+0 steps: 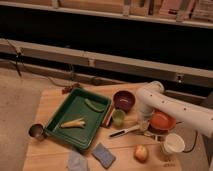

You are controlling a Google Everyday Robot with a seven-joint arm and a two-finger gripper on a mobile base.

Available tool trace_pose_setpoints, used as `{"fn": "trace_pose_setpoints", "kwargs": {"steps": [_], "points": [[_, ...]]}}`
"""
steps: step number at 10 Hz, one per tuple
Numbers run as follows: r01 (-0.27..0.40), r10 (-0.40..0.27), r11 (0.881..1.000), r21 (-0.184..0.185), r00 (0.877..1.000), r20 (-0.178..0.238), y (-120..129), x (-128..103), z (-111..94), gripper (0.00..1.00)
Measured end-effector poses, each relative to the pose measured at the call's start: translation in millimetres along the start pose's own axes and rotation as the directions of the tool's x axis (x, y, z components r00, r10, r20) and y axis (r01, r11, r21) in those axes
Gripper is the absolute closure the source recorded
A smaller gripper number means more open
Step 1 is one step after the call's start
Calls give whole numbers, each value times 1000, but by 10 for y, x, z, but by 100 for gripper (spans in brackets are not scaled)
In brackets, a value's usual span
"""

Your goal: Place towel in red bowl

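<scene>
The towel [77, 161] is a crumpled grey-blue cloth lying at the table's front edge, below the green tray. The red bowl [123, 100] stands at the back middle of the table, with nothing visible in it. My white arm reaches in from the right and bends down between the red bowl and an orange bowl [162, 120]. The gripper [145, 125] hangs low over the table, right of the green cup [118, 117], at the pale end of a black-handled utensil [125, 131]. It is closing, and far from the towel. Whether it grips the utensil cannot be told.
A green tray [59, 131] at the left holds a banana [73, 122] and a green vegetable [94, 105]. A blue sponge [103, 155], an apple [141, 152] and a white cup [172, 144] sit along the front. A metal cup [36, 131] stands at the left edge.
</scene>
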Motion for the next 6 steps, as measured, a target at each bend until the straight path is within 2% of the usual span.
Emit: {"fn": "trace_pose_setpoints", "kwargs": {"steps": [2, 3, 6], "points": [[4, -4, 1000, 9, 1000, -8, -1, 18, -29, 100], [16, -16, 999, 30, 1000, -10, -25, 12, -89, 100], [91, -90, 994, 66, 996, -22, -115, -50, -246, 100]]}}
